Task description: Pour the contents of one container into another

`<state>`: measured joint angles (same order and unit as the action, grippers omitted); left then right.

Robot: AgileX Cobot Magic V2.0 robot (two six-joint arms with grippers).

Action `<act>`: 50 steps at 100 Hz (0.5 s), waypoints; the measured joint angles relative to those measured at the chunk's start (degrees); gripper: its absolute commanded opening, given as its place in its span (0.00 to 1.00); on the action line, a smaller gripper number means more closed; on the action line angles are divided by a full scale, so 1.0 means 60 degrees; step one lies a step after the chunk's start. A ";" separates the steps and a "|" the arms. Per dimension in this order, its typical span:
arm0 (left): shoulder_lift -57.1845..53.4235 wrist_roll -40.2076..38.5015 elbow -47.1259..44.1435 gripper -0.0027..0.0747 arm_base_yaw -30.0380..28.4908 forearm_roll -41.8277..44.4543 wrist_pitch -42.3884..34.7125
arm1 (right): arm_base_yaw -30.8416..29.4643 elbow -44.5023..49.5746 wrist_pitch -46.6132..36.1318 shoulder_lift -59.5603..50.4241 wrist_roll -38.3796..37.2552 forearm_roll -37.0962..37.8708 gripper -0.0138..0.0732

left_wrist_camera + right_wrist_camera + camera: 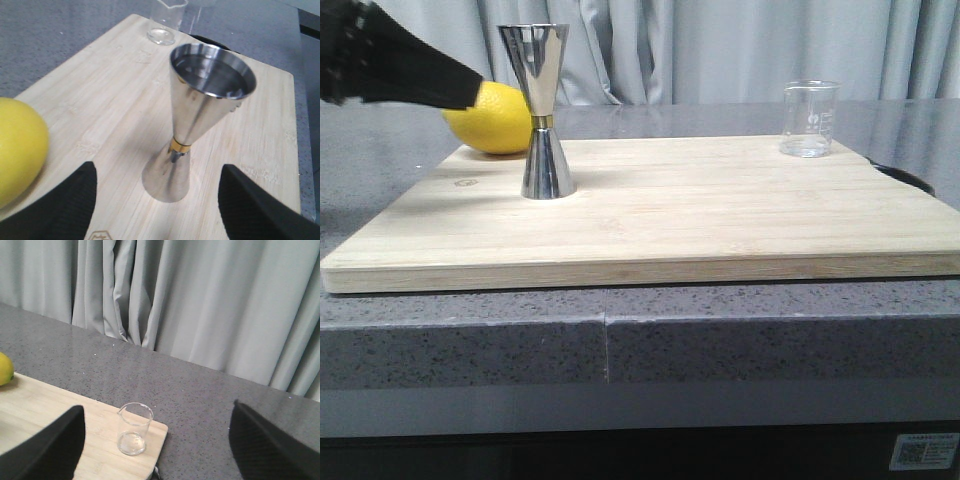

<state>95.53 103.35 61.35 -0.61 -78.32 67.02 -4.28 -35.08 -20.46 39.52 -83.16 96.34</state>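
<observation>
The clear glass beaker [809, 120] stands upright at the far right corner of the wooden board [720, 215]. The steel jigger [542, 110], gold band at its waist, stands upright on the board's left part. My left gripper [157, 207] is open, its black fingers [62, 207] either side of the jigger [197, 110] and short of it, touching nothing. In the front view the left arm [400, 70] reaches in from the upper left. My right gripper [157, 450] is open and hovers high, with the beaker [134, 435] ahead, seen between its fingers.
A yellow lemon [495, 118] lies at the board's far left corner, just behind the jigger and close to the left arm. A dark object [905, 178] pokes out past the board's right edge. Grey stone counter [470, 350] surrounds the board; grey curtains hang behind.
</observation>
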 measured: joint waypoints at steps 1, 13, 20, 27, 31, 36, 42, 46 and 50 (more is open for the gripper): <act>-0.0066 -0.0020 0.0000 0.65 -0.0030 0.0023 0.0000 | 0.0000 0.0000 0.0000 0.0000 0.0000 0.0000 0.77; -0.0776 -0.0269 0.0000 0.65 -0.0536 0.0153 0.0037 | 0.0000 0.0000 0.0000 0.0000 0.0000 0.0000 0.77; -0.1269 -0.0576 0.0000 0.65 -0.0838 0.0172 0.0061 | 0.0000 0.0000 0.0000 0.0000 0.0000 0.0000 0.77; -0.1805 -0.0956 0.0000 0.65 -0.1140 0.0172 0.0086 | 0.0000 0.0000 0.0062 0.0000 0.0000 -0.0019 0.77; -0.2141 -0.1099 0.0000 0.65 -0.1311 0.0155 0.0111 | 0.0000 0.0000 0.0087 0.0000 0.0000 -0.0066 0.77; -0.2555 -0.1198 0.0000 0.65 -0.1491 0.0080 0.0135 | 0.0000 0.0000 0.0208 0.0000 0.0000 -0.0192 0.77; -0.3049 -0.1261 0.0000 0.65 -0.1704 -0.0126 0.0142 | 0.0000 0.0000 0.0354 0.0000 0.0000 -0.0421 0.77; -0.3434 -0.1265 0.0000 0.65 -0.1801 -0.0308 0.0158 | 0.0000 0.0000 0.0519 0.0000 0.0000 -0.0613 0.77; -0.3828 -0.1281 0.0000 0.65 -0.1907 -0.0466 0.0183 | 0.0000 0.0000 0.0724 0.0000 0.0000 -0.0749 0.77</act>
<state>72.56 95.67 61.35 -12.05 -81.12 68.12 -4.28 -35.08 -16.12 39.52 -83.16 91.84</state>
